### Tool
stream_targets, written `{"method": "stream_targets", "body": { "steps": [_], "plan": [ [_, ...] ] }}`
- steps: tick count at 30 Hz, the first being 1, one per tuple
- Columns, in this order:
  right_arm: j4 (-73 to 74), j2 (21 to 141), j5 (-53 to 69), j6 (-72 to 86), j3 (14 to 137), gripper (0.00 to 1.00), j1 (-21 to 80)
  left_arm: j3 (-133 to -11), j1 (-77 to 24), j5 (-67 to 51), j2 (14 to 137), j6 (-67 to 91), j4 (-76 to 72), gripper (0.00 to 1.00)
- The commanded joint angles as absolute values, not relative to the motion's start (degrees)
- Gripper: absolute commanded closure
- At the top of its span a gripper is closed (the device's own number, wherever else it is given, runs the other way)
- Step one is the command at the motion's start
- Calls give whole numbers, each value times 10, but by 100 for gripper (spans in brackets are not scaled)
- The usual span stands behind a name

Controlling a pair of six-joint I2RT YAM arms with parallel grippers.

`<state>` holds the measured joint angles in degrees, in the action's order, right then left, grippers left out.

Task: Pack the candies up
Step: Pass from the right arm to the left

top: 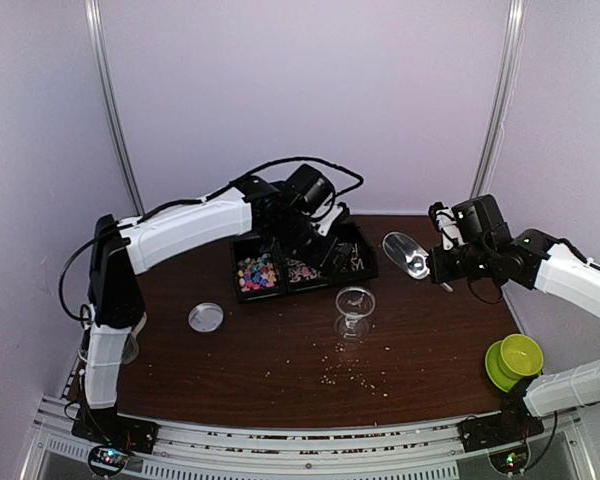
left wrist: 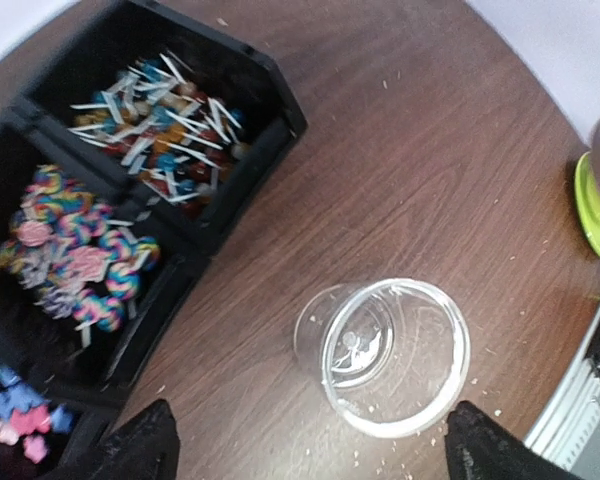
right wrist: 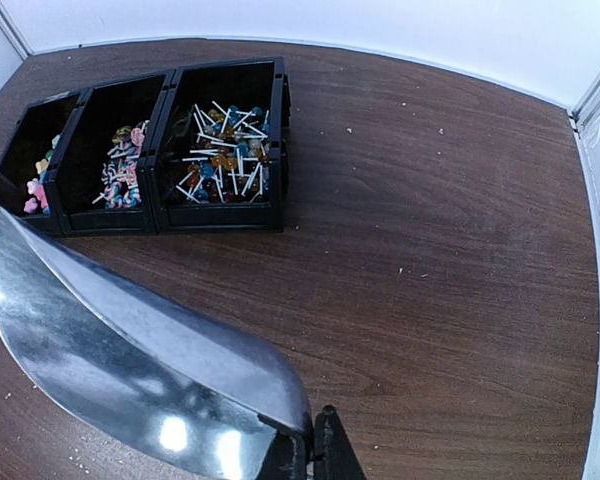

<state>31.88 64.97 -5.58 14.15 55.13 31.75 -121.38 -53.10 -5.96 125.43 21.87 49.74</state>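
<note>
The left gripper stands wide apart, the clear cup just ahead of its fingertips, candies off to its left; the right gripper clamps a metal scoop

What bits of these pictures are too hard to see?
Top view: the left arm covers part of the black tray.
Left wrist view: the candies are cut off by the bottom-left edge.
Right wrist view: the metal scoop hides the table under it.
Top view: crumbs too small to identify.
</note>
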Motion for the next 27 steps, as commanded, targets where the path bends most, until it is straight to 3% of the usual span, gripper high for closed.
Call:
{"method": "stream_targets", "body": {
  "steps": [1,9,18,27],
  "plan": [
    [312,658,-35,124,574,100,325,-1168,-524,-37,1138,179,476,2],
    [317,689,-47,102,627,100,399,-1048,-524,-63,989,128,424,2],
    [300,749,-71,89,682,100,493,-962,-524,-151,943,154,370,2],
    [289,759,-94,70,697,100,546,-926,-524,-155,941,171,347,14]
  ]
}}
